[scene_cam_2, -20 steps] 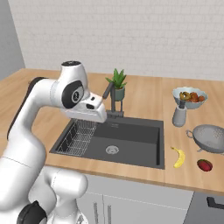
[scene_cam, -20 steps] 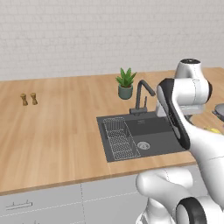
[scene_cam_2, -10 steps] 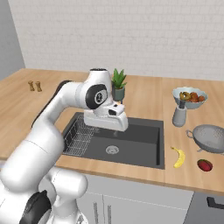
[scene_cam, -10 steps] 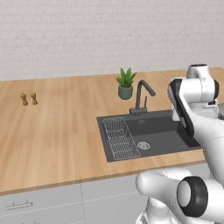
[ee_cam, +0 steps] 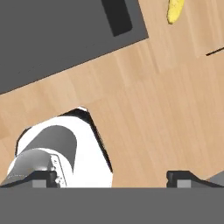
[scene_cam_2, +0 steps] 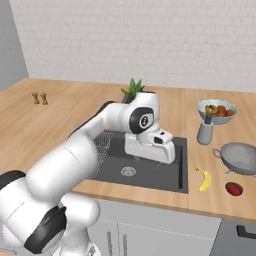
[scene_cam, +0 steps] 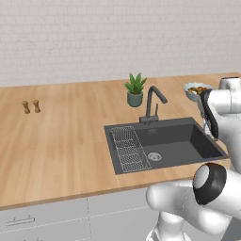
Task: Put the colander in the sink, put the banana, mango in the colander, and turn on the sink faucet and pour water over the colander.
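The light-grey colander [scene_cam_2: 240,158] rests on the counter right of the sink [scene_cam_2: 160,176]. In front of it lie the yellow banana [scene_cam_2: 204,179] and the reddish mango [scene_cam_2: 234,188]. My gripper [scene_cam_2: 156,154] hangs over the right part of the basin, its fingers hidden under the white hand. The hand view looks down on the wooden counter, with the banana [ee_cam: 176,10] at the top edge and the sink [ee_cam: 52,39] at upper left. My gripper [ee_cam: 113,179] is open there, the two tips far apart with nothing held. The faucet [scene_cam: 153,103] stands behind the sink [scene_cam: 174,141], with no water running.
A wire rack [scene_cam: 129,148] lies in the sink's left half beside the drain [scene_cam: 154,156]. A potted plant [scene_cam: 135,90], a fruit bowl [scene_cam_2: 216,111] and a grey bottle [scene_cam_2: 204,131] stand at the back. Two shakers [scene_cam: 31,107] stand far left.
My arm has swung to the right across the sink, bringing the hand from the rack side to the basin's right part. Nothing on the counter has moved.
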